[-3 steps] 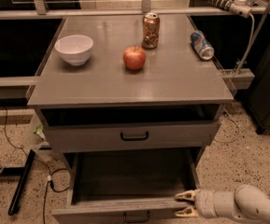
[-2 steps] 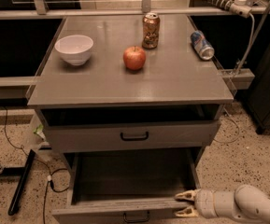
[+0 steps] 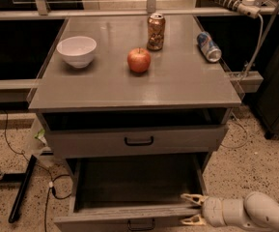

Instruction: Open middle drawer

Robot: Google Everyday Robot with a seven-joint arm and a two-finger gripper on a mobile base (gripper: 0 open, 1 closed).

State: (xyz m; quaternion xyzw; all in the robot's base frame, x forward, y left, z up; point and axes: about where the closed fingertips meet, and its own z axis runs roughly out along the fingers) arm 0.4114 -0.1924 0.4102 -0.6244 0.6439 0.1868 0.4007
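Since the middle drawer (image 3: 134, 187) is already pulled far out from the cabinet (image 3: 177, 88), I judge the task to be almost done or done. Its deep dark interior is fully visible, and at most a small last pull and the retreat of the arm are left. The drawer sits low in the view, under the upper drawer (image 3: 90, 143), which is shut. Its front with the small black bar handle (image 3: 141, 224) faces the camera. The long axis of the front runs left to right, and the drawer slides out toward the camera. The gripper (image 3: 183, 209) is at the right end of this front with its fingers spread apart, one over the rim and one before the panel. It clamps nothing, as far as I can see.
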